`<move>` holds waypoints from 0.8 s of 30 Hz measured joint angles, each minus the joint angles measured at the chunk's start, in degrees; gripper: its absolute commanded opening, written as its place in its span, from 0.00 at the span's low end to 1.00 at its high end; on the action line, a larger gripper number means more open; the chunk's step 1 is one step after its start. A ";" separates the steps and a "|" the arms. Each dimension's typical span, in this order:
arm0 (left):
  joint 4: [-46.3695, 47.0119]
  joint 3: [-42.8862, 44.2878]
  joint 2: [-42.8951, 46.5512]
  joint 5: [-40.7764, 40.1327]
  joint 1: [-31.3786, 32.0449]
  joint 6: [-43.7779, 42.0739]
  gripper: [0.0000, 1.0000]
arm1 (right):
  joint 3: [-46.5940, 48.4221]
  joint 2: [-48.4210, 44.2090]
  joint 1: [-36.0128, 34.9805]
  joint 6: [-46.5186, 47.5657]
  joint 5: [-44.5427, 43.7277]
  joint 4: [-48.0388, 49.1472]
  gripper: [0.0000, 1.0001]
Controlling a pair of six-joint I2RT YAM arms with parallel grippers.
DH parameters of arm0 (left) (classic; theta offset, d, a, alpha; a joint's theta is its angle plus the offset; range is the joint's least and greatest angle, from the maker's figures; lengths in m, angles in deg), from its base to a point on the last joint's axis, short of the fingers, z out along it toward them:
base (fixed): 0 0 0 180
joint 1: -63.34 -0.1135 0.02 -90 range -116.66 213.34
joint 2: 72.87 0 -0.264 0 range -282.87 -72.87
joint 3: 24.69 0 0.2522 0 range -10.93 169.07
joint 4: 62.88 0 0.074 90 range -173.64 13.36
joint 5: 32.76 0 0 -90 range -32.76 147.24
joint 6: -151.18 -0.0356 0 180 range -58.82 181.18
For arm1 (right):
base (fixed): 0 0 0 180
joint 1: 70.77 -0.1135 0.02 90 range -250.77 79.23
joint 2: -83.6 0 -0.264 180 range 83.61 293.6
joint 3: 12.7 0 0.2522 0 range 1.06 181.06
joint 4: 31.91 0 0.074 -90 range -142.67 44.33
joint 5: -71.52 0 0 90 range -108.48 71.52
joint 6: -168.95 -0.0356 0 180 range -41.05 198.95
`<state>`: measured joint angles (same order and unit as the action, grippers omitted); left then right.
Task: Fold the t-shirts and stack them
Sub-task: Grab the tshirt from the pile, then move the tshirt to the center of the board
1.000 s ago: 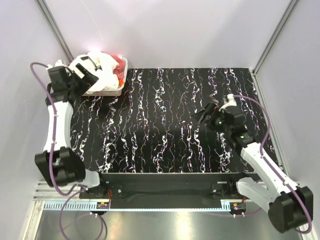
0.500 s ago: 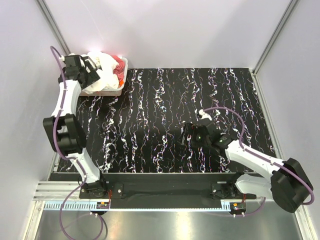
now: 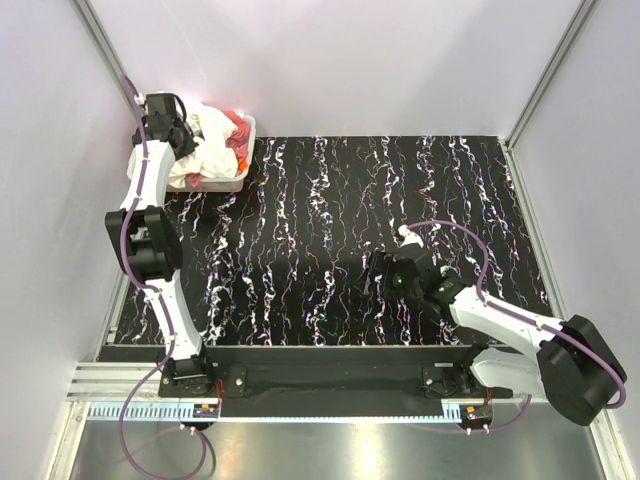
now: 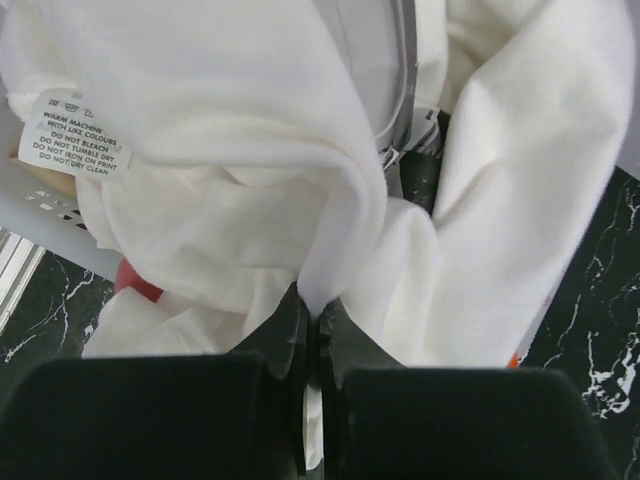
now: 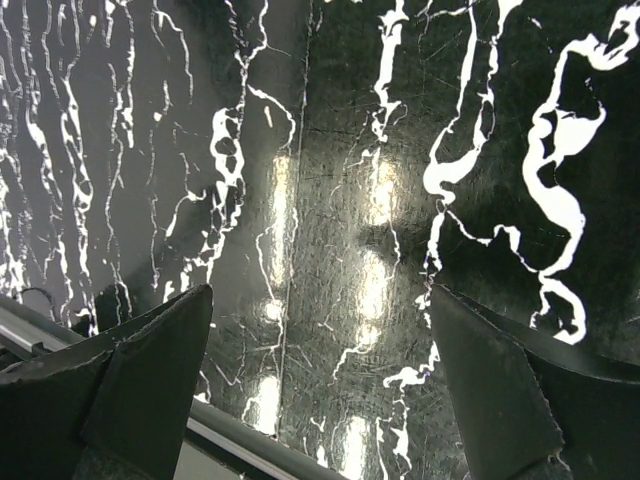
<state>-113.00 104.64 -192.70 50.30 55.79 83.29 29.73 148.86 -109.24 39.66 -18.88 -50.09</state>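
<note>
Two arms inspected. Left fingers [image 4: 283,335] clamped on a fold of the white t-shirt [image 4: 250,200], heaped in the far-left basket [image 3: 215,184]; recommend a slow, high lift clear of its rim. Right fingers [image 5: 150,350] wide apart, empty, over worktop [image 5: 340,150].

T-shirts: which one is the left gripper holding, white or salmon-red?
The white t-shirt, pinched in the shut left gripper; the salmon-red t-shirts lie loose in the basket.

care label [image 4: 76,133] on white t-shirt [image 4: 230,130]: "warm machine with like colours, do not bleach, do not tumble dry"
</note>
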 measured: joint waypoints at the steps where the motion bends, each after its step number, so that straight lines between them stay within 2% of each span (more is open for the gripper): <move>1: -0.72 1.03 -0.07 0.02 0.31 -0.02 0.00 | 0.00 0.42 0.00 0.00 0.02 0.39 0.96; 6: -2.73 6.54 0.68 -0.04 3.06 -0.02 0.00 | 0.00 1.79 0.00 -0.02 0.02 0.68 0.96; 10: -5.14 12.74 4.57 -0.11 9.40 0.55 0.00 | -0.22 1.29 0.00 -0.09 -0.02 0.81 0.96; 14: -5.07 20.98 12.57 1.95 16.76 2.99 0.00 | -1.66 -1.51 0.00 -0.50 -0.44 0.81 0.96; 18: -0.72 21.97 25.55 4.33 20.57 4.44 0.04 | -2.71 -7.08 -0.02 -1.14 -1.97 -0.55 0.98; 19: 0.52 20.70 29.14 4.70 20.90 4.57 0.06 | -2.64 -9.07 -0.04 -1.31 -2.56 -1.46 1.00; 22: 4.02 12.52 39.32 5.86 21.27 4.70 0.26 | -0.76 -15.13 -0.04 -1.70 -5.33 -7.21 1.00; 23: 4.63 8.61 42.75 6.47 21.35 4.57 0.52 | 1.05 -17.46 -0.04 -1.77 -6.84 -10.27 1.00; 24: 5.07 4.33 45.55 7.02 21.33 4.04 0.61 | 3.04 -19.41 -0.07 -1.86 -8.13 -12.79 1.00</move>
<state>-107.93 108.97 -147.15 57.31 77.12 87.33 32.77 129.45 -109.31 37.80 -27.01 -62.88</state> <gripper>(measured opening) 0.338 0.994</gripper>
